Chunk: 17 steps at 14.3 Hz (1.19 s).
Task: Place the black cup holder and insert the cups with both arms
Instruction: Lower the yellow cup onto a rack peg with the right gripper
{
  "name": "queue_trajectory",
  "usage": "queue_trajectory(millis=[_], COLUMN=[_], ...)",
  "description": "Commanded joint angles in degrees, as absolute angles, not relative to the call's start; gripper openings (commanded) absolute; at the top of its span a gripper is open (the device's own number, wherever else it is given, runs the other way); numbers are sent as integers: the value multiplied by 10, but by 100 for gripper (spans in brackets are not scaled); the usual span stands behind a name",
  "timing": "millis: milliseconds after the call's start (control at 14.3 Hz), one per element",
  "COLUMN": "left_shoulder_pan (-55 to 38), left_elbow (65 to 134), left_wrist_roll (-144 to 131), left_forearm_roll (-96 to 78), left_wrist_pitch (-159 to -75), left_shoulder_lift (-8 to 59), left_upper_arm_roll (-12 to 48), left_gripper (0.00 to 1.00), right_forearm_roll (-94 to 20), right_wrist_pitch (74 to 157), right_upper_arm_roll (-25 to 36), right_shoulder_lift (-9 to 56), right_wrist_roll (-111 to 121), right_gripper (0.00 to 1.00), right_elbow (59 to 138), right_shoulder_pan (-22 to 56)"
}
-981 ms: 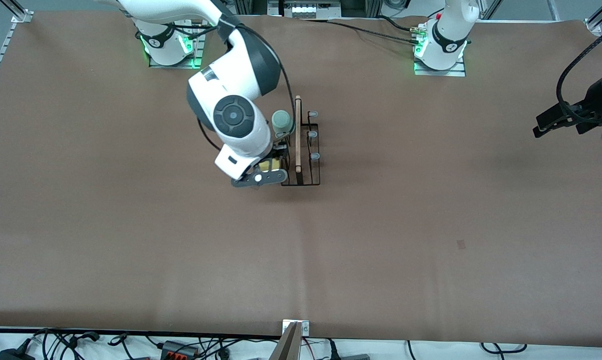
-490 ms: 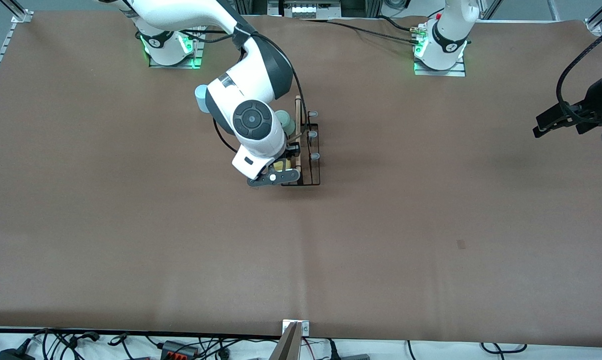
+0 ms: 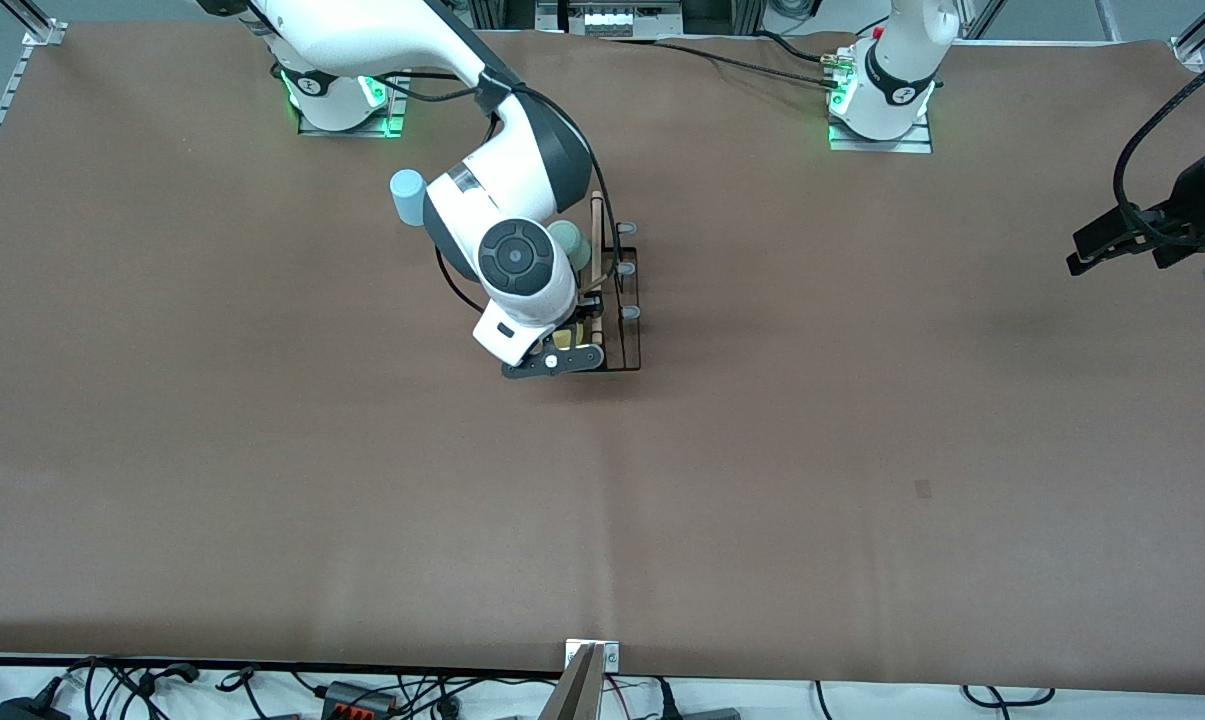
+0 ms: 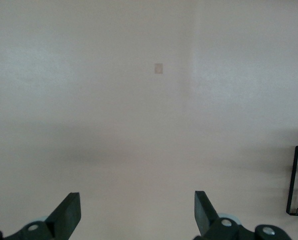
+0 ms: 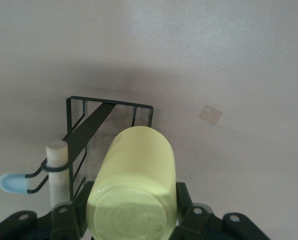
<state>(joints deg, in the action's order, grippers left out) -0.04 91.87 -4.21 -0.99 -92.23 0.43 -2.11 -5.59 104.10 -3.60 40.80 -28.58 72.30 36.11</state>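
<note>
From the front, the black cup holder [image 3: 613,300] stands mid-table with a mint green cup [image 3: 568,241] on its farthest peg at the right arm's side, the light blue cup [image 3: 407,196] stands on the table toward the right arm's base, and the right gripper [image 3: 568,335] is over the holder's nearest end while the left gripper [image 3: 1102,250] waits over the table's edge. The left wrist view shows its fingers [image 4: 68,215] spread wide over bare table [image 4: 139,130], empty. The right wrist view shows the right gripper's fingers clamped on the yellow cup [image 5: 135,187], bottom toward the camera, just beside the wooden rod [image 5: 57,170].
</note>
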Motion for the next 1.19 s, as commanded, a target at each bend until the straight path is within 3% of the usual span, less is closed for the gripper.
queue_trajectory(millis=[0,210,280,350,420,1121], left_shoulder_pan=[0,1,0,0,0,0], left_elbow=[906,905,905,905,905,905], left_wrist_roll=[-38,-39,-39,-39,-39,-39], left_forearm_roll=[-14,-14,-14,-14,-14,-13], left_wrist_pitch=[-913,-914,-914,-913,-913,-913], left_shoulder_lift=[9,9,9,9,9,10], left_upper_arm_roll=[-21,-21,-20,-20,-21,-20], left_gripper=[100,100,100,100,100,100], right_forearm_roll=[-64,-64,-64,-65,-64,-59], right_wrist_pitch=[1057,1070,1071,1070,1069,1048], right_upper_arm_roll=[-30,-30,-30,-30,-30,-24], right_shoulder_lift=[413,417,417,417,417,368], right_wrist_roll=[-290,-291,-291,-292,-292,-323], right_gripper=[35,35,40,77,100,100], right_elbow=[726,736,738,738,738,733], right_shoulder_pan=[369,373,373,372,372,359])
